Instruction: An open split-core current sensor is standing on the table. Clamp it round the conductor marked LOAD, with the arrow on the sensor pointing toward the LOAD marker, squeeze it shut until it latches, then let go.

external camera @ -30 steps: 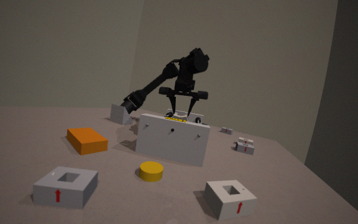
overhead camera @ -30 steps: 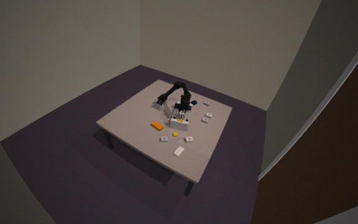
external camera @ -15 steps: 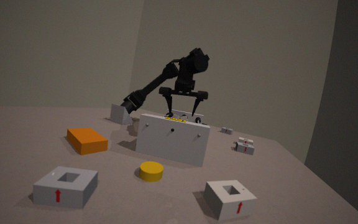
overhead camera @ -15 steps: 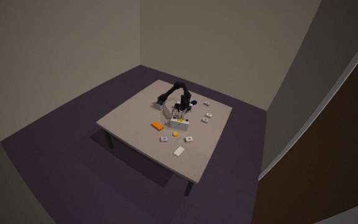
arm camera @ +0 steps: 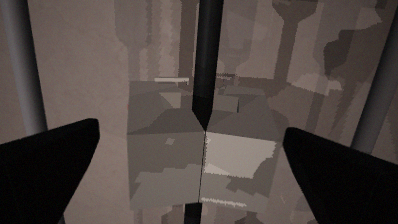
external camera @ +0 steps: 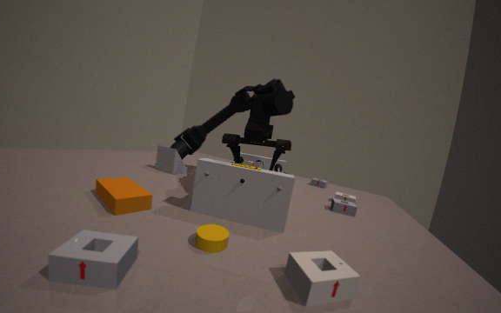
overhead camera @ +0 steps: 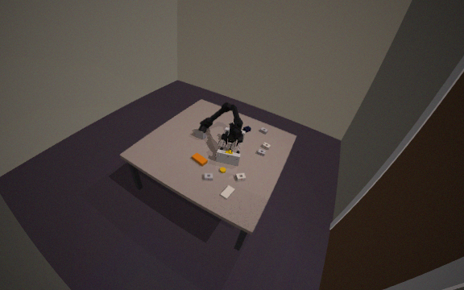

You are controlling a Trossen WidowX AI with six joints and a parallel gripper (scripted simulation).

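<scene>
In the wrist view the grey-white sensor (arm camera: 167, 172) is around the middle black conductor (arm camera: 207, 55). Its two halves meet along a seam. A narrow dark V opens between them at the upper end, so I cannot tell whether it is latched. No red mark shows at its left edge; the arrow's direction cannot be read. My gripper (arm camera: 194, 132) (external camera: 256, 165) (overhead camera: 230, 150) is open wide and empty, one finger on each side of the sensor, with gaps. The front panel (external camera: 242, 200) (overhead camera: 228, 158) mostly hides the sensor in the top and exterior views. No LOAD marking is legible.
Two grey rods (arm camera: 27, 75) (arm camera: 377, 95) run beside the middle conductor. A yellow patterned strip (external camera: 247, 167) is at the panel's top edge. An orange block (external camera: 124, 193) (overhead camera: 200, 159), a yellow disc (external camera: 212, 238) (overhead camera: 222, 170) and several arrow-marked square blocks stand around; a white plate (overhead camera: 227, 192) lies in front.
</scene>
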